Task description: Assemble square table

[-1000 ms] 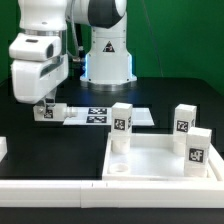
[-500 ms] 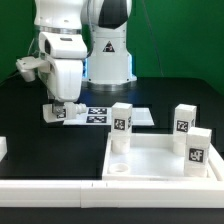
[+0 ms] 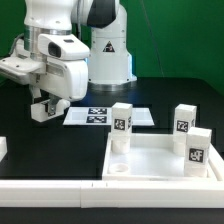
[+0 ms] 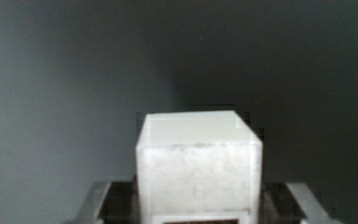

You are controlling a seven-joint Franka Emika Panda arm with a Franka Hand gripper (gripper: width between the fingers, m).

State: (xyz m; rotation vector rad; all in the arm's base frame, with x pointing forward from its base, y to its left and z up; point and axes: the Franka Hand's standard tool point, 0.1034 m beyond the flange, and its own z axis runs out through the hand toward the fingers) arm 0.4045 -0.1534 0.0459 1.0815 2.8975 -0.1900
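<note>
My gripper [image 3: 44, 108] is shut on a stubby white leg [image 3: 41, 107] and holds it just above the black table, at the exterior view's left of the marker board [image 3: 104, 116]. In the wrist view the leg [image 4: 202, 155] fills the space between both fingers [image 4: 108, 203]. The square table top [image 3: 112, 165], white with a raised rim, lies at the front right. Three tagged legs stand upright in its corners: one at the back left [image 3: 122, 127], one at the back right [image 3: 183, 120], one at the right [image 3: 197, 149].
A long white bar [image 3: 50, 188] runs along the front edge, against the table top. A small white piece [image 3: 3, 148] shows at the left edge. The robot base [image 3: 108, 55] stands behind the marker board.
The wrist has turned but the gripper has stayed almost in place. The leg has stayed at the same height beside the marker board, still held.
</note>
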